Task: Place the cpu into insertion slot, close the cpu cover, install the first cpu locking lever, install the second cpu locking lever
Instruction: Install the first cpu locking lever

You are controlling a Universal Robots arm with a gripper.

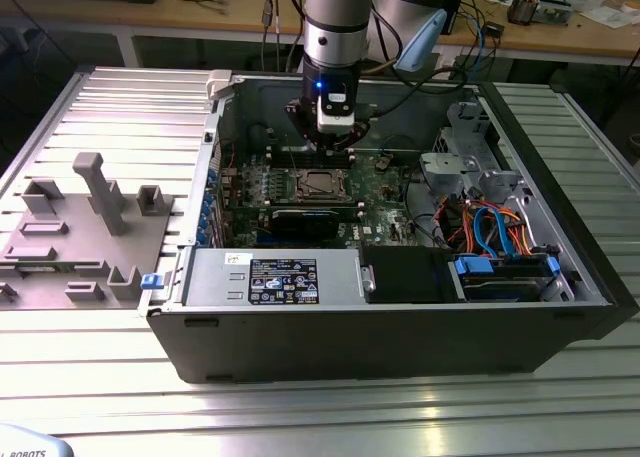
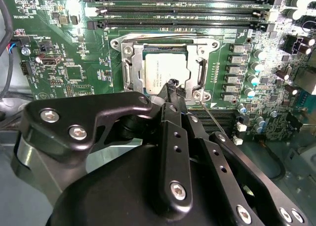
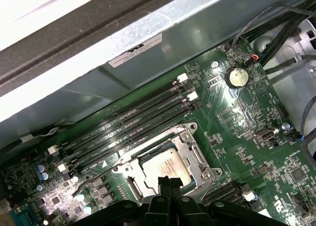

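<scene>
Hand (image 2: 173, 85) closed tight, nothing visibly held, tip over cpu (image 2: 158, 70) seated under cpu cover (image 2: 129, 70)

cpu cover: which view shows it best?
Second wrist view: the cpu cover sits close and nearly face-on, frame visible around the cpu; the gripper hides one edge. First wrist view shows it oblique, likewise part hidden. Exterior view shows it small, near the gripper.

Room above the cpu cover (image 2: 129, 67) is open. Memory slots (image 3: 133, 121) line both sides of the socket, a thin lever rod (image 2: 216, 119) runs close beside the gripper (image 2: 173, 84), and the case wall (image 3: 148, 63) rises beyond.
</scene>
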